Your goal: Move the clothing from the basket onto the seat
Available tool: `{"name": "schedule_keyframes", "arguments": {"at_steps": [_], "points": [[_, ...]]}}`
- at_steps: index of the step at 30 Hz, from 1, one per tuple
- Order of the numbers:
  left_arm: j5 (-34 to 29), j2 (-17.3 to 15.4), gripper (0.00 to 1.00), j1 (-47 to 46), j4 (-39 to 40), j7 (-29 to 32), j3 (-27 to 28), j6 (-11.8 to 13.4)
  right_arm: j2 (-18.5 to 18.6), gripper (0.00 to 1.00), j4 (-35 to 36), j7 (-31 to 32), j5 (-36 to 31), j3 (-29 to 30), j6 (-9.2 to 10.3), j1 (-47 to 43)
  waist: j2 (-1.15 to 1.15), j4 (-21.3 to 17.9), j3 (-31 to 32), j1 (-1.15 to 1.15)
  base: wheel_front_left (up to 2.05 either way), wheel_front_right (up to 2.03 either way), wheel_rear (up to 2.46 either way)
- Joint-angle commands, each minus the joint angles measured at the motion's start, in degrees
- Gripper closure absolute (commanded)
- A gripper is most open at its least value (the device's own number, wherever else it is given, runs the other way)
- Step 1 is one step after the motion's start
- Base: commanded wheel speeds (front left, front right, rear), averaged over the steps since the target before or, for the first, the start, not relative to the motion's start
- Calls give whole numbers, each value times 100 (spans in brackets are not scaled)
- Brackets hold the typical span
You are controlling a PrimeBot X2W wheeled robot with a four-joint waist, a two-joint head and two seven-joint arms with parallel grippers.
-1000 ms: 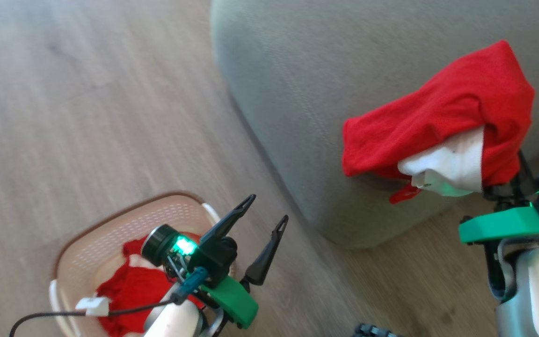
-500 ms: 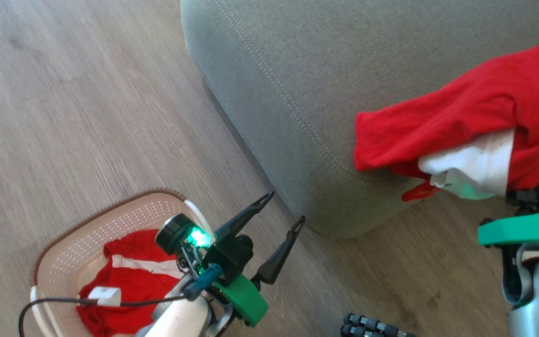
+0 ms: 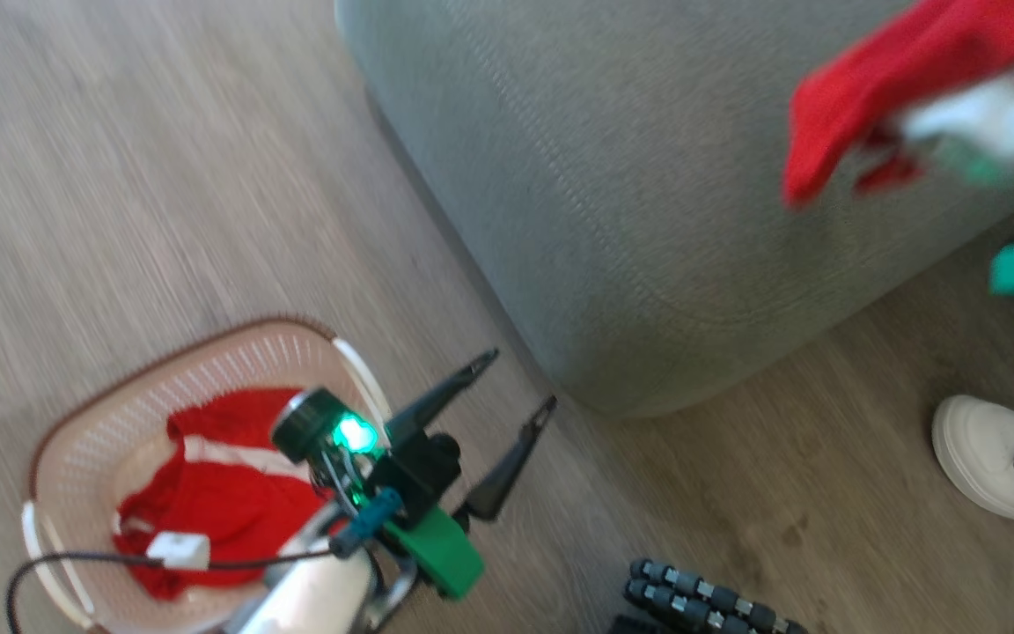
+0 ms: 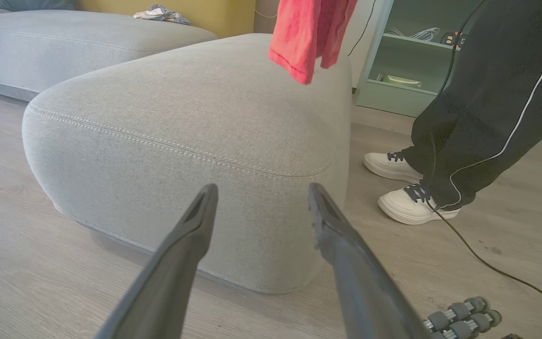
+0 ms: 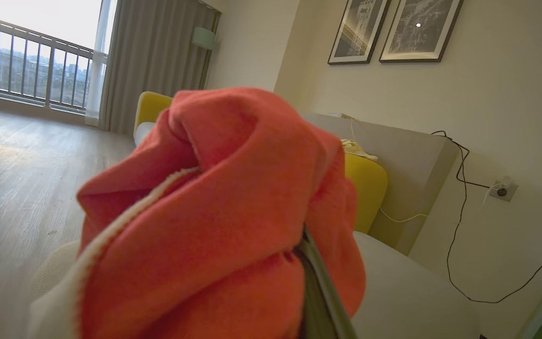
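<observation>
Grasping a red garment [image 3: 833,141] with a white panel in the right pincer [image 5: 313,278], with fabric bunching over the fingers and one dark finger [image 5: 320,301] showing beneath the folds. Holding that garment up in the air above the far right part of the seat [image 3: 613,176], with its lower hem hanging clear of the grey-green cushion top in the left wrist view. Hovering the left pincer [image 3: 522,379] released, jaws spread wide with nothing between them, just right of the basket [image 3: 111,423] and pointing toward the seat's near rounded corner with its double row of stitching. Seeing a second red garment [image 3: 225,493] with a white band lying crumpled inside the basket, down on the wooden floor [image 3: 164,176] to the left of the seat and apart from it. Sharing the floor with a person in dark trousers [image 4: 487,94] with a white side stripe and white shoes [image 4: 412,209], standing just right of the seat, a thin dark cable [image 4: 487,263] trailing near the feet. Catching a row of small grey rollers [image 3: 701,599] at the near edge. Getting only a blurred head view, so not telling any print on either garment.
</observation>
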State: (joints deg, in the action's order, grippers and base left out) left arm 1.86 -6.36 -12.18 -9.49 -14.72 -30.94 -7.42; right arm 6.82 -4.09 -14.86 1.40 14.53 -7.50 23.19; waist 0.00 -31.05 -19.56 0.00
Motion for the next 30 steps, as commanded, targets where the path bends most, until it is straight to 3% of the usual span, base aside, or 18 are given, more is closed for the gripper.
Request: {"name": "schedule_keyframes", "arguments": {"at_steps": [1,10,19,30], "points": [[-62,-86,0,-348,256,-28,200,-6,314,100,143,-14,64,-7,1,452,0,139,-422,0,0,0,0],[-99,-463,0,-786,306,-28,-101,-6,1069,100,-749,-14,415,628,1,1823,0,604,-1360,0,0,0,0],[-147,-545,0,-1180,396,-28,-213,-2,1726,100,-2059,-14,416,888,1,3006,0,1156,-2130,0,0,0,0],[-164,-503,0,-1428,457,-28,-264,52,1884,100,-3942,-14,455,641,1,3852,0,1744,-2611,0,0,0,0]]}}
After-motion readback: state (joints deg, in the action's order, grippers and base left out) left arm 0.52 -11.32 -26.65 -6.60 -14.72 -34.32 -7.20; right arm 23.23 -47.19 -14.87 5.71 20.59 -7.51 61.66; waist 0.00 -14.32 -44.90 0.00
